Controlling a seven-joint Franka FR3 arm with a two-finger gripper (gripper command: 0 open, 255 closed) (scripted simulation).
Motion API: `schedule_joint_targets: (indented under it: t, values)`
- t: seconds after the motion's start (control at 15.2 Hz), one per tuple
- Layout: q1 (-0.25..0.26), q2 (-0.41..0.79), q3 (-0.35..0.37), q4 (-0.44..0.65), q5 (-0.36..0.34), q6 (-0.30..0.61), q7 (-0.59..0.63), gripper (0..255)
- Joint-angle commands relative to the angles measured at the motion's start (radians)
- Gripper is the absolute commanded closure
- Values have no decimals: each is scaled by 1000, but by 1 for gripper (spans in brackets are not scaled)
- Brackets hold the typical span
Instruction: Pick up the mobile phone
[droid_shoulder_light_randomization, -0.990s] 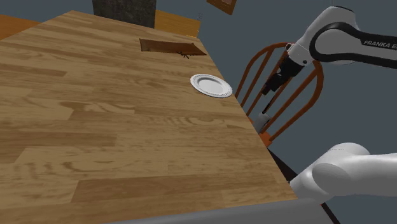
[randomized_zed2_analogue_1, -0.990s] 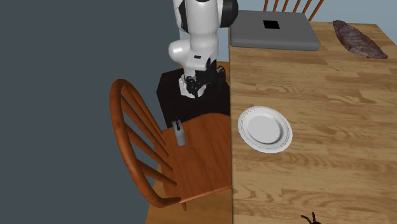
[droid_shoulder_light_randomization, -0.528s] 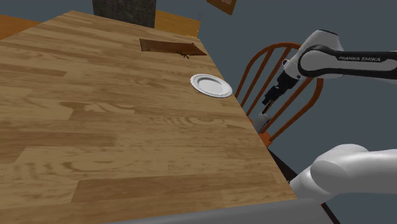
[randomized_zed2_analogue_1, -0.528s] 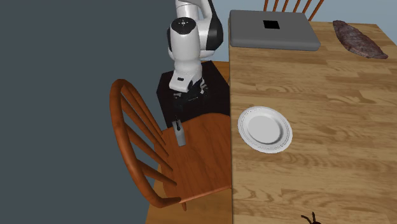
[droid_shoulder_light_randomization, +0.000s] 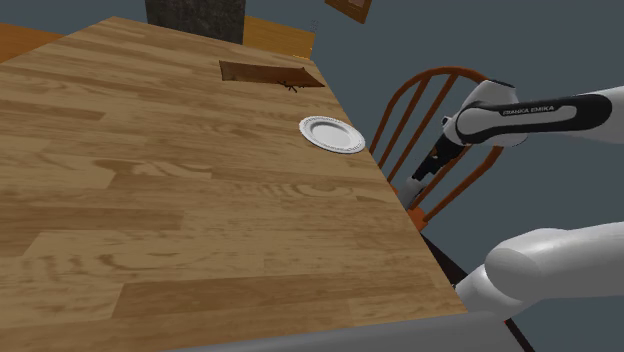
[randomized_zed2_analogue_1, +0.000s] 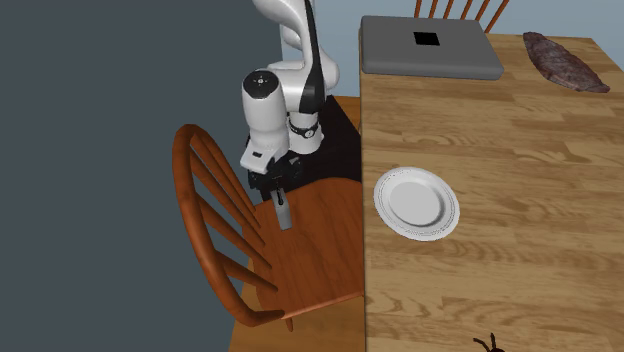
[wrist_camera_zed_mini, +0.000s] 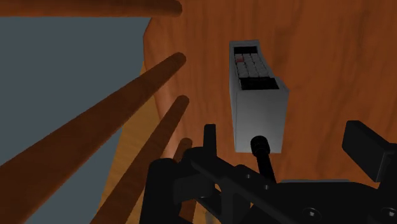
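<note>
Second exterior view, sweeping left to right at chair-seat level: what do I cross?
chair backrest → mobile phone on the seat → white plate on the table

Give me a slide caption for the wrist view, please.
Open jaws hover above a grey mobile phone lying on a wooden chair seat, beside the backrest spindles.

The mobile phone (randomized_zed2_analogue_1: 283, 211) lies on the seat of the chair (randomized_zed2_analogue_1: 315, 250), close to the chair's back. The gripper (randomized_zed2_analogue_1: 272, 186) hangs just above the phone's end toward the arm. The chair stands against the table (randomized_zed2_analogue_1: 520, 260). On the table, a plate (randomized_zed2_analogue_1: 416, 203) sits near that edge.
</note>
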Motion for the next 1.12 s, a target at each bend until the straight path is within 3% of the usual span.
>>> schedule_joint_targets:
  t: [0.0, 0.4, 0.53, 0.59, 1.06]
  values:
    - [-5, 31, -14, -12, -7, 41, -9, 0]
    - [-1, 102, -32, -56, -8, 156, -14, 0]
    - [-1, 102, -32, -56, -8, 156, -14, 0]
    - [-2, 100, -33, -58, -9, 156, -15, 255]
    - [-2, 99, -32, -56, -9, 153, -15, 255]
